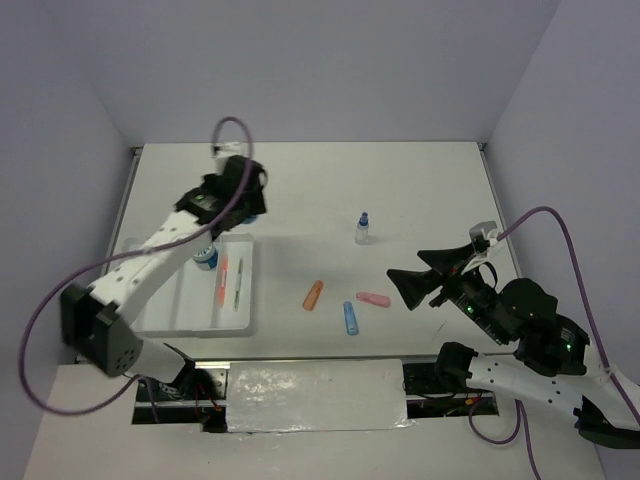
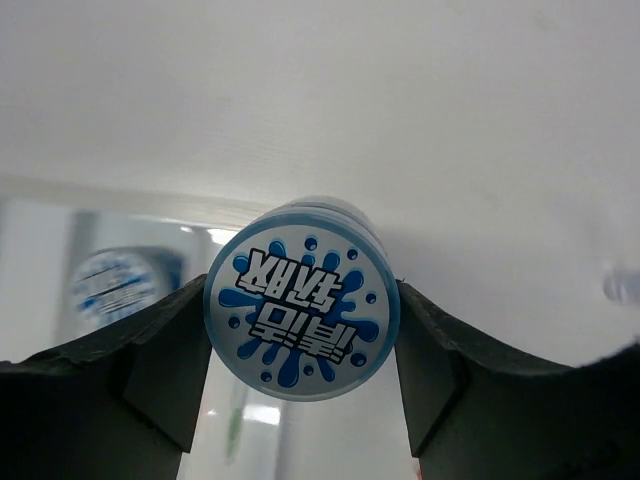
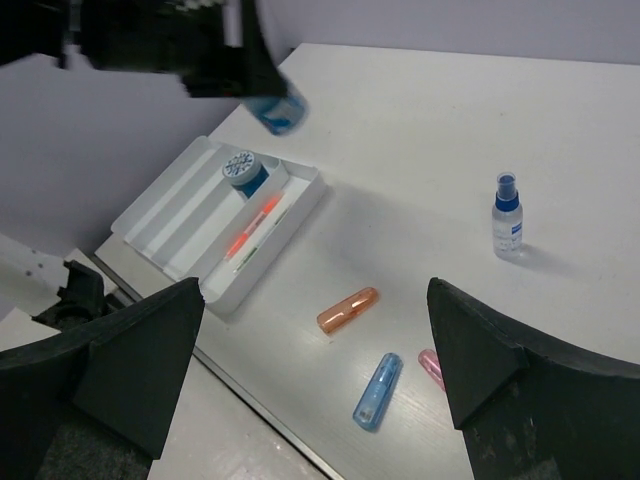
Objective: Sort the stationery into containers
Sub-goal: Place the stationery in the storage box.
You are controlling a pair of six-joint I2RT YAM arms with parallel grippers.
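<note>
Clamped in left fingers (image 2: pixel 150 370): blue-and-white pot (image 2: pixel 300 310), aloft near tray's (image 1: pixel 165 325) far end. Carrying step. Next: lower beside second pot (image 1: pixel 206 258), release. Right fingers (image 3: pixel 120 350) spread, empty.

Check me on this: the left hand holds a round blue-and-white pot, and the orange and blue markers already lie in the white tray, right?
No. The left hand does hold the round blue-and-white pot, but the orange marker and blue marker lie on the table, right of the white tray, not in it. The top external view shows this.
</note>
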